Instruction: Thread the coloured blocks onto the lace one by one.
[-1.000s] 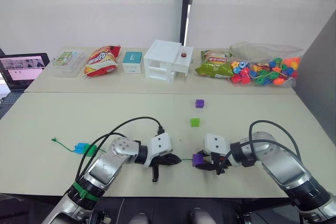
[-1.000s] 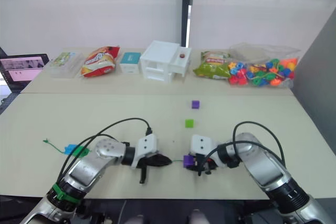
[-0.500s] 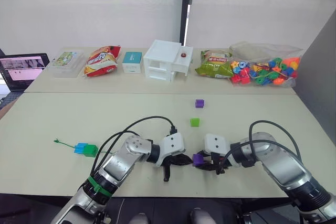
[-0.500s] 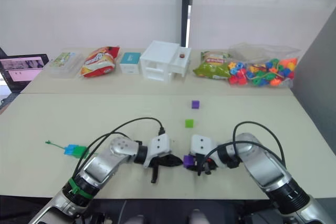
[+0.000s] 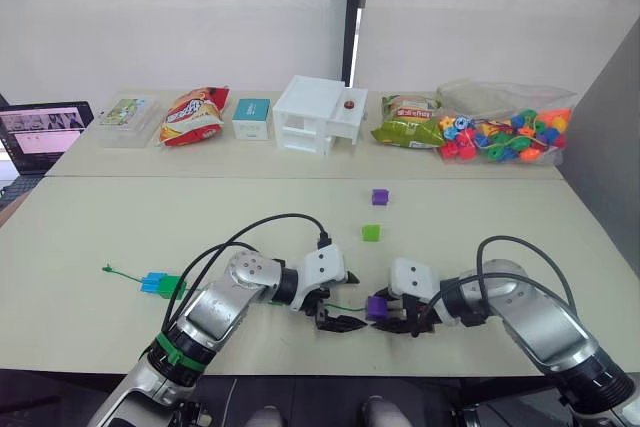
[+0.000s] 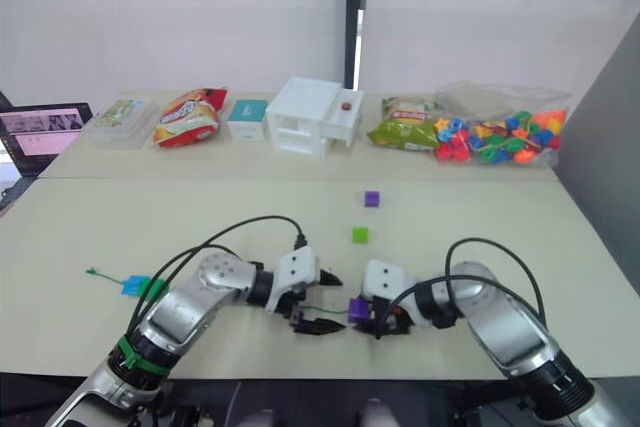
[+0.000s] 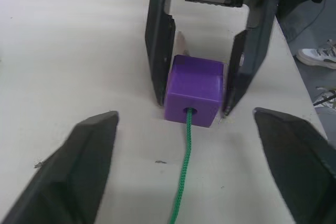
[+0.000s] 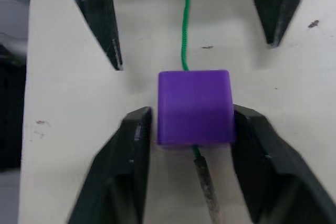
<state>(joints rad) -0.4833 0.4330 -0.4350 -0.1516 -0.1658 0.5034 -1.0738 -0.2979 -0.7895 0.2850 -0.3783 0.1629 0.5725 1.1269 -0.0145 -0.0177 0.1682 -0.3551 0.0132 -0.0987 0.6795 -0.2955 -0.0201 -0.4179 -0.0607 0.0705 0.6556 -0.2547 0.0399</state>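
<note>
The purple block (image 7: pixel 193 96) sits low on the worktop (image 5: pixel 120 227), pinched between the fingers of the right end effector (image 8: pixel 195 124), and the green lace (image 7: pixel 182 174) runs straight through its hole, with the grey tip (image 8: pixel 206 187) poking out the far side! The left end effector (image 5: pixel 335 309) hovers just beside it, fingers spread wide, gripping nothing. Further back lie a light green block (image 5: pixel 371 233) and another purple block (image 5: pixel 379 197). Over on the left, the blue and dark green blocks (image 5: pixel 160 284) are already on the lace. Packet labels at the back are too small to read.
</note>
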